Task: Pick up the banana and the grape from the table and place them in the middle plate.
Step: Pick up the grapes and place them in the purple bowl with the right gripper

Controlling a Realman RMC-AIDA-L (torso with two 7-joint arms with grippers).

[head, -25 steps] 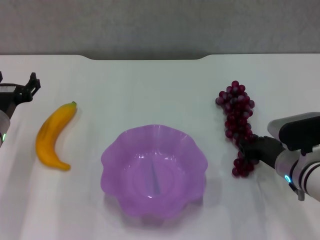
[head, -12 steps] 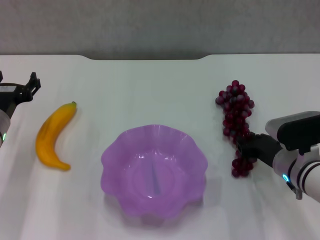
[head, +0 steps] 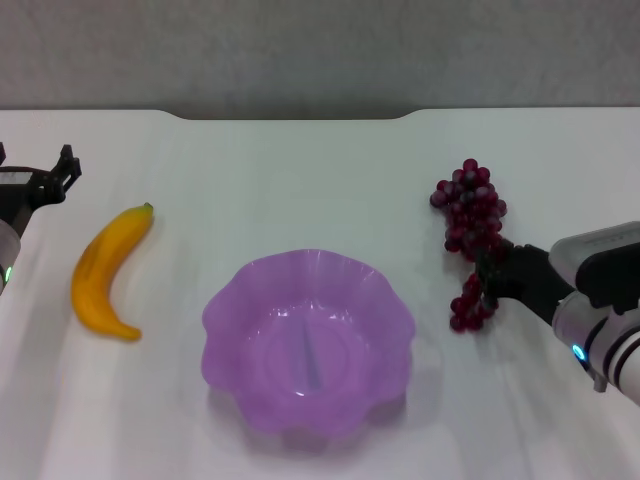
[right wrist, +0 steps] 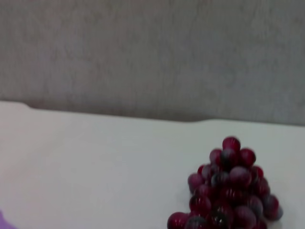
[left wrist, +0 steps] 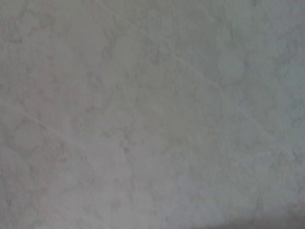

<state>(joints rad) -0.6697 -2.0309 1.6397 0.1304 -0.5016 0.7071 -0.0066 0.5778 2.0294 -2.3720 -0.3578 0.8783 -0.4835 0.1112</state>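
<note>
Grape (head: 468,235) bunch dragged up and inward since a second ago, right gripper (head: 492,277) pinching its middle, right of middle plate (head: 308,342), banana (head: 108,268) lying left on white table (head: 300,180), left gripper (head: 45,180) spread at left edge, grey wall (head: 320,50) behind

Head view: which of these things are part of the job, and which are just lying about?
Job:
banana
grape, held by the right end effector
middle plate
table

Lying about:
nothing; the left end effector is parked at the table's left edge.
</note>
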